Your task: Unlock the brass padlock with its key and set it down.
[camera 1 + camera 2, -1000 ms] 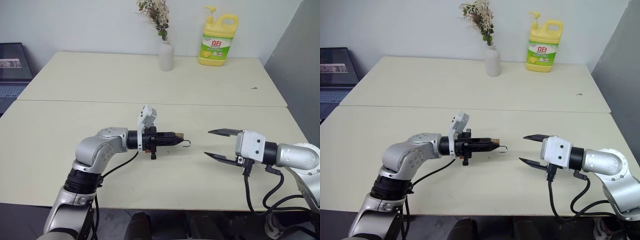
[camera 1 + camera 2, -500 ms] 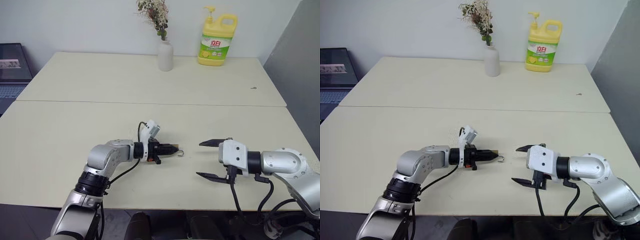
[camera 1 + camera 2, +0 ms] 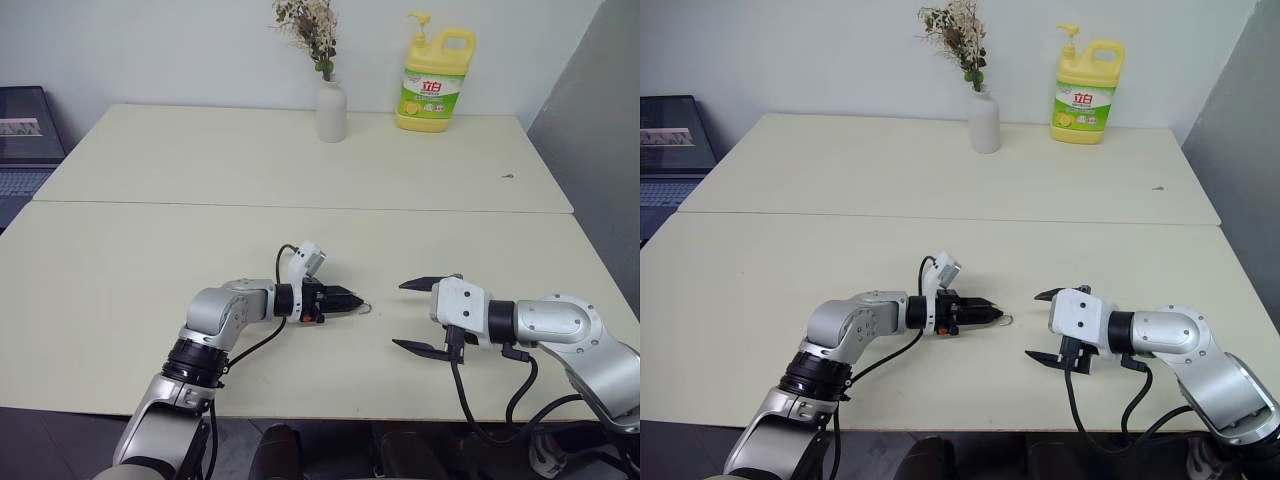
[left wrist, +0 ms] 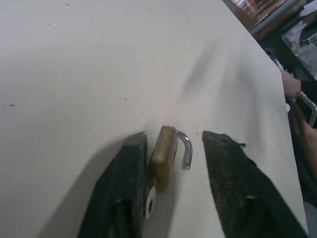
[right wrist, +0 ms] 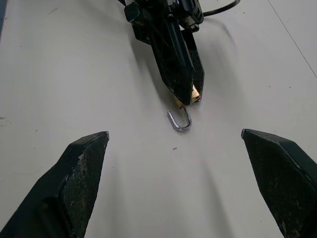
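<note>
Left gripper (image 4: 171, 198) came down toward the tabletop (image 3: 150, 260) and its fingers have now parted, so the brass padlock (image 4: 162, 157) sits there between them, shackle swung out. Right gripper (image 3: 420, 316) waits nearby, spread wide and empty. Looks basically done.

Brushed brass padlock (image 4: 163, 157) with glossy metal shackle lies on the smooth matt table (image 4: 99, 59).

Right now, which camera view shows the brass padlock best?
The left wrist view: the padlock lies on the table between the left pincer's open fingers, brass body and silver loop both plain. The right wrist view shows mainly the loop, the body half hidden under those fingers. In the two head views it is a tiny speck.
</note>
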`<action>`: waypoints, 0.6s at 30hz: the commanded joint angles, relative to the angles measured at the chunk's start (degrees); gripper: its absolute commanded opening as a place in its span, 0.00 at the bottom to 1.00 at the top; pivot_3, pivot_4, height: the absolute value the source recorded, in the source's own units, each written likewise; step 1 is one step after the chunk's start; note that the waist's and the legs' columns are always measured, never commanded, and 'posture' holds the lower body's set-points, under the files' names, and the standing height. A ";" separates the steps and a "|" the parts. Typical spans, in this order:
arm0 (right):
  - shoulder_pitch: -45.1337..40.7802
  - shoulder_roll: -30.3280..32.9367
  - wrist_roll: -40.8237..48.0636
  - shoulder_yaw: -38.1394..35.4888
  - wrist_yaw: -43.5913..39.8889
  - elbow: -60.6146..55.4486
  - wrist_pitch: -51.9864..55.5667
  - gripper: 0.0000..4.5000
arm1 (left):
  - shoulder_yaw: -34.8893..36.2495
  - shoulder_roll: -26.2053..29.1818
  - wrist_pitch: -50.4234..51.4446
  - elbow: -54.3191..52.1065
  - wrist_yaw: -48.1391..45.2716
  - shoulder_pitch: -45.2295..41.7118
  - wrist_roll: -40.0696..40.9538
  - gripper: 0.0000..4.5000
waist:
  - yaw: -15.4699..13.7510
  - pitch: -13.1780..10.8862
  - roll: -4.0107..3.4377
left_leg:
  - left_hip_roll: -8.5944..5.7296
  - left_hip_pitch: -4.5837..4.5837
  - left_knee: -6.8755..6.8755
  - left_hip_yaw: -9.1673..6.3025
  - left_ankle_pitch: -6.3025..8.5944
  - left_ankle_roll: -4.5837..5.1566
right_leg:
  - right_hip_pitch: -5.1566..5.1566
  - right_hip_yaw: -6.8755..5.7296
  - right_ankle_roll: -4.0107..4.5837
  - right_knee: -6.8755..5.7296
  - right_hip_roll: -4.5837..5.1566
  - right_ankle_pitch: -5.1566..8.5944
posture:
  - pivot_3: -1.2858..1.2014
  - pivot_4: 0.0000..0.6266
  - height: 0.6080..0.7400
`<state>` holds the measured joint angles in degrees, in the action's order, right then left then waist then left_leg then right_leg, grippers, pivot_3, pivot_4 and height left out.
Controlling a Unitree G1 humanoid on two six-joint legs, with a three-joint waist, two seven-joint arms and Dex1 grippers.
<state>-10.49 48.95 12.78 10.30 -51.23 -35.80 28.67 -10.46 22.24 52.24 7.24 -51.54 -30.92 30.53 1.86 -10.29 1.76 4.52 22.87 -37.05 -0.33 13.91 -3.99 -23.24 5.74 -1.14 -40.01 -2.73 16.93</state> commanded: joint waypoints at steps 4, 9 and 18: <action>-0.49 0.14 0.50 -0.89 -0.40 -1.58 0.11 1.00 | 3.07 6.26 -5.08 -3.53 -3.75 -0.36 -1.24 0.73 | 0.27 0.00 0.00 | 0.01 -0.02 0.01 -0.01 0.00 0.00 | -0.01 0.00 0.00 -0.01 -0.02 0.00 | 0.52 0.24 1.00; -0.16 0.09 0.38 -1.03 -0.33 -1.16 0.03 1.00 | 3.93 11.17 -11.89 -7.97 -5.71 1.48 -3.76 0.73 | -0.01 0.00 0.00 | 0.01 0.03 0.01 0.00 0.00 0.00 | -0.02 0.00 -0.01 0.02 0.00 0.00 | 0.52 0.24 1.00; 0.71 -1.07 1.68 -3.55 0.72 0.65 0.35 1.00 | 13.07 24.44 -25.05 -24.18 -6.24 14.28 -8.09 0.73 | 0.19 -0.01 0.00 | 0.07 0.01 0.08 0.07 0.00 0.00 | -0.07 0.01 0.02 0.05 0.03 0.03 | 0.52 0.24 1.00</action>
<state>-9.73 48.14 13.65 8.74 -50.86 -34.33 29.28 1.43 46.17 29.35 -14.02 -58.04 -17.43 23.25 2.05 -10.30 1.75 4.59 22.86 -36.98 -0.24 13.91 -3.99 -23.30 5.74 -1.11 -39.96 -2.69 16.96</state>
